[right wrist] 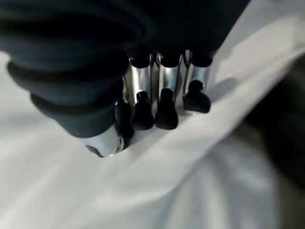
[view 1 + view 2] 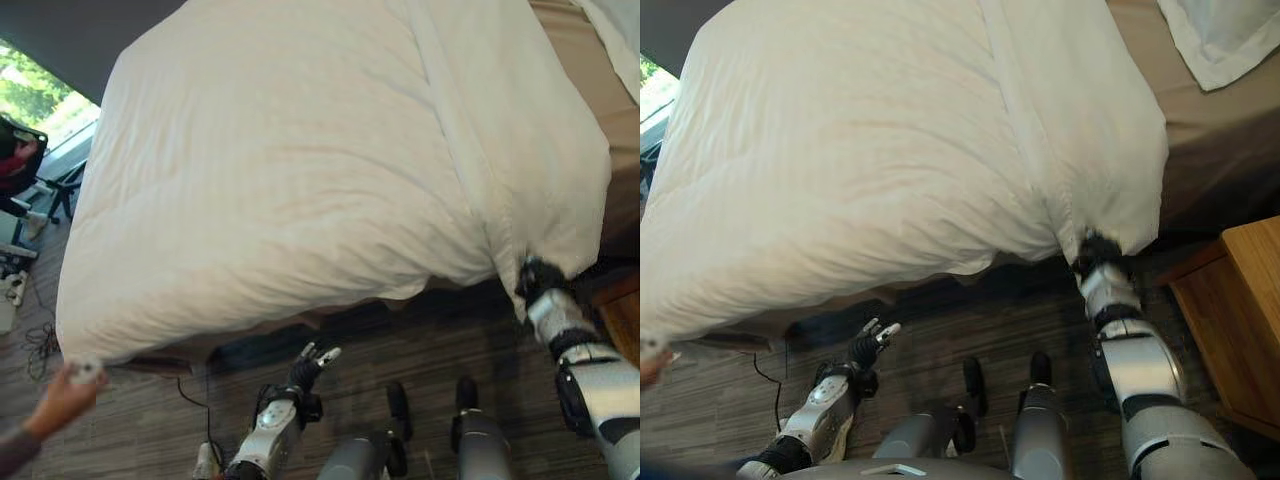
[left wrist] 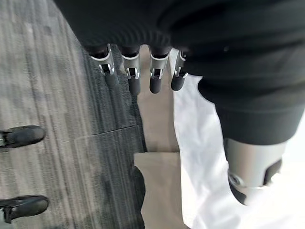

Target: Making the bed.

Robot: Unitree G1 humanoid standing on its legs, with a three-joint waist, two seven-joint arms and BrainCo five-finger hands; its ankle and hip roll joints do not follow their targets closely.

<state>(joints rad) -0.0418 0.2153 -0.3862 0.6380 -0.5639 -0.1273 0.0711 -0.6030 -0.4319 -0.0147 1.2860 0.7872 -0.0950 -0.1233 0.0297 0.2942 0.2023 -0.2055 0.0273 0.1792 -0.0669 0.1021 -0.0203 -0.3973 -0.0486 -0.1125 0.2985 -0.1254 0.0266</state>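
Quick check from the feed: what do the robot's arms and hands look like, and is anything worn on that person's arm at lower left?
Both arms are silver-grey with black joint bands. The left hand and right hand have silver fingers with dark rounded tips, plus a dark ribbed cover over the back and wrist. The person's hand comes out of a grey sleeve.

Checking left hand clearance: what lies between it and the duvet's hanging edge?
Nothing but bare floor: the left hand hangs free below the duvet, in the left eye view.

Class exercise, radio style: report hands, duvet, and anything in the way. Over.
Right hand fingers pinching the white duvet edge. Left hand open, low over floor. A person's hand holds a small round object near the far corner. Nothing blocking.
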